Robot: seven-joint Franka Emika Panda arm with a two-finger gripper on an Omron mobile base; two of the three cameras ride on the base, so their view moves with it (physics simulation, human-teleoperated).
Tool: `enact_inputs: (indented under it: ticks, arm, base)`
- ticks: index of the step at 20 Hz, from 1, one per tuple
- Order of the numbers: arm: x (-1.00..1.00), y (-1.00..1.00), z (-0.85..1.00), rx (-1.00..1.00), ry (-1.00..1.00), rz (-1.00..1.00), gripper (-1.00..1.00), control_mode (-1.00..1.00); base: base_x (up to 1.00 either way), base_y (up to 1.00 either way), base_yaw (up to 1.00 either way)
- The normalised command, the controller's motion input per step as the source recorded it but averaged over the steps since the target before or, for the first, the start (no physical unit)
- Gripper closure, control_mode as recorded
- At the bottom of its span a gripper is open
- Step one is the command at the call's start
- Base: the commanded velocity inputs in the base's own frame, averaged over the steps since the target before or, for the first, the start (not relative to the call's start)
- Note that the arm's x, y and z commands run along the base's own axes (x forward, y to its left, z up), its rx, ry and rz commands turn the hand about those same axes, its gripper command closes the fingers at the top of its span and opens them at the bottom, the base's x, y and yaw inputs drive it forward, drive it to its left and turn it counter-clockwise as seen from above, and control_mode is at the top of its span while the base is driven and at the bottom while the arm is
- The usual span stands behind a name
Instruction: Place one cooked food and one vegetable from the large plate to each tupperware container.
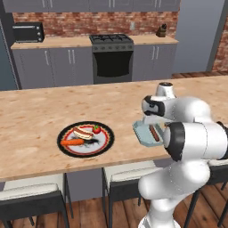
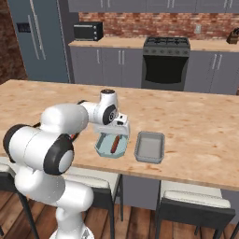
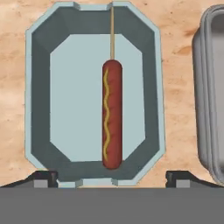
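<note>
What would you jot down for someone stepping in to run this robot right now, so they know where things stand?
Gripper: open, holding nothing, hovering over the left tupperware container.
That container holds a sausage on a stick with a mustard line, lying flat.
The second tupperware container beside it looks empty.
The large plate sits further left on the counter with a hot dog in a bun, a carrot and a small red vegetable.
Done: one cooked food in the first container.
Left: a vegetable for that container, then a cooked food and a vegetable for the second.
</note>
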Motion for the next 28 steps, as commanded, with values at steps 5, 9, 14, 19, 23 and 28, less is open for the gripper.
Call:
enact_inputs:
  ticks: [5, 9, 14, 19, 23, 28]
  arm:
    - [-0.54, 0.62, 0.98, 0.00, -0.19, 0.01, -1.00, -1.00]
    - [-0.12, 1.00, 0.69, 0.01, 0.03, 0.24, -1.00, -1.00]
    - [0.19, 1.00, 0.68, 0.01, 0.21, 0.26, -1.00, -1.00]
    - [0.02, 1.00, 0.20, -0.15, 0.26, 0.38, -1.00, -1.00]
    - [-0.19, 1.00, -0.48, -0.12, -0.04, 0.44, -1.00, -1.00]
    - [0.19, 1.00, -0.56, -0.03, -0.06, 0.51, -1.00, -1.00]
  base:
    - [0.00, 0.00, 0.00]
    - [0.00, 0.00, 0.00]
    - [0.00, 0.00, 0.00]
    - [0.00, 0.00, 0.00]
    - [0.00, 0.00, 0.00]
    - [0.00, 0.00, 0.00]
